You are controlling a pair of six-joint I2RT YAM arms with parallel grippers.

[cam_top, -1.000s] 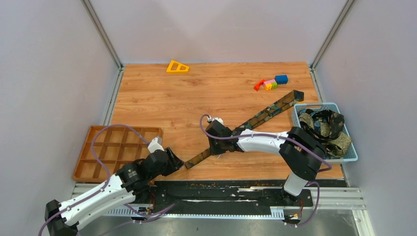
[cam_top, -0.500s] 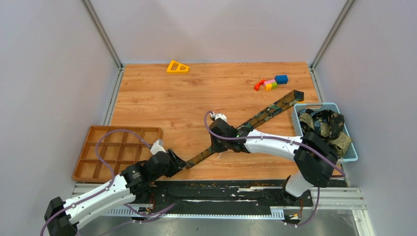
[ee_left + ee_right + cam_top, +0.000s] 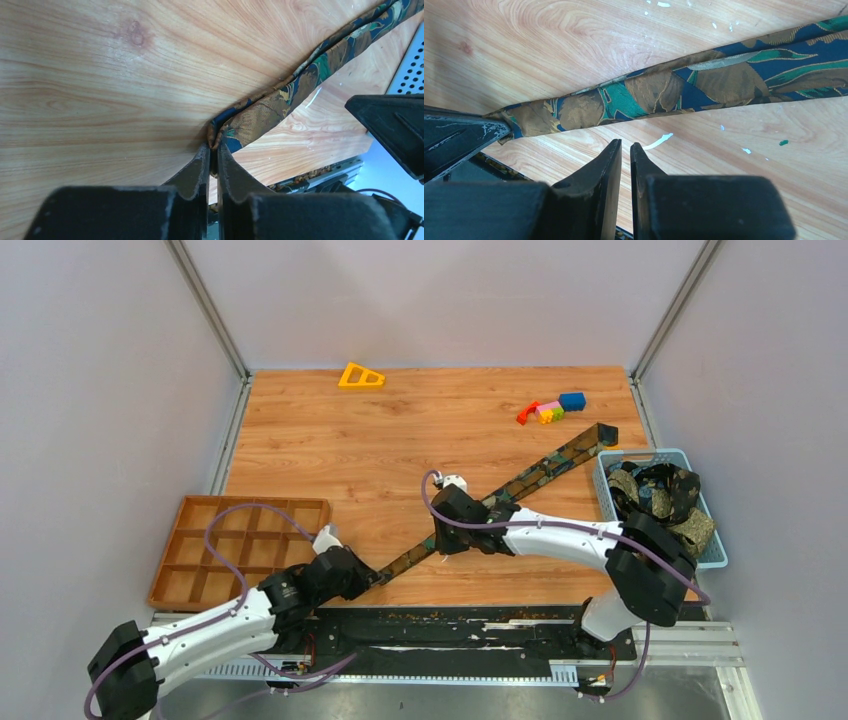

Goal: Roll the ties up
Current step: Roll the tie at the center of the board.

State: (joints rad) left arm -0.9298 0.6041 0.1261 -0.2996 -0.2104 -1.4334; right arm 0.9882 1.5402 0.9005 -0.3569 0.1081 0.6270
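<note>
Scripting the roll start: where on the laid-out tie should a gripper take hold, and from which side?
The narrow near tip, approached end-on from the near-left, where the left gripper is shut on it. The tie lies flat and diagonal; that folded tip likely gives the only raised edge to pinch.

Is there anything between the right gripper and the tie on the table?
Nothing visible. The right gripper is close beside the tie, and only bare table shows between them.
</note>
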